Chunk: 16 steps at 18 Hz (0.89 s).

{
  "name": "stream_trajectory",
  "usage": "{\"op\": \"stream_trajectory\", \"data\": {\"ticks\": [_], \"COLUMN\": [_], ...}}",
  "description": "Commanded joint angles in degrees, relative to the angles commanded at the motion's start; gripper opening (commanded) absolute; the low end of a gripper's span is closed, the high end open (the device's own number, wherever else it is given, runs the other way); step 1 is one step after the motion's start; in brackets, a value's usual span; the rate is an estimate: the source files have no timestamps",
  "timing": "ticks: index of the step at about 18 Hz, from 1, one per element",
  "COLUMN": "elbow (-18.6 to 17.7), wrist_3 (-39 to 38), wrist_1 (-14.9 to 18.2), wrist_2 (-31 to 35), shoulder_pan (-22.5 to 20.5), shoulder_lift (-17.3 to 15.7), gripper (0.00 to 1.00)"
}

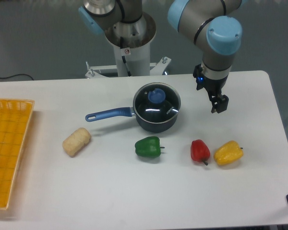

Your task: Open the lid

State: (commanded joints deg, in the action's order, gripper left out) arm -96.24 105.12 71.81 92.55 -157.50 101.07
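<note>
The lid (pixel 157 100) is a round clear glass disc with a metal rim and a blue knob (pixel 157 96). It sits flat on a dark blue saucepan (pixel 156 119) with a long blue handle (pixel 109 114) pointing left. My gripper (pixel 219 105) hangs above the table to the right of the saucepan, apart from the lid. It holds nothing. Its fingers look close together, but it is open.
A green pepper (pixel 148 147), a red pepper (pixel 200 151) and a yellow pepper (pixel 228 153) lie in front of the saucepan. A beige bread-like roll (pixel 77 142) lies at the left. A yellow basket (pixel 7 148) stands at the left edge.
</note>
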Motion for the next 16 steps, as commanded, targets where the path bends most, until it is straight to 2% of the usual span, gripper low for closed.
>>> {"op": "stream_trajectory", "data": {"ticks": [11,16], "elbow": [-0.4,-2.2], "wrist_3": [-3.8,-4.1], "wrist_1": [-0.1,0.0], "wrist_2": [0.0,-0.3], "shoulder_pan": [1.7,1.5], "shoulder_lift": [0.6,0.5], "gripper": [1.0,1.0]}}
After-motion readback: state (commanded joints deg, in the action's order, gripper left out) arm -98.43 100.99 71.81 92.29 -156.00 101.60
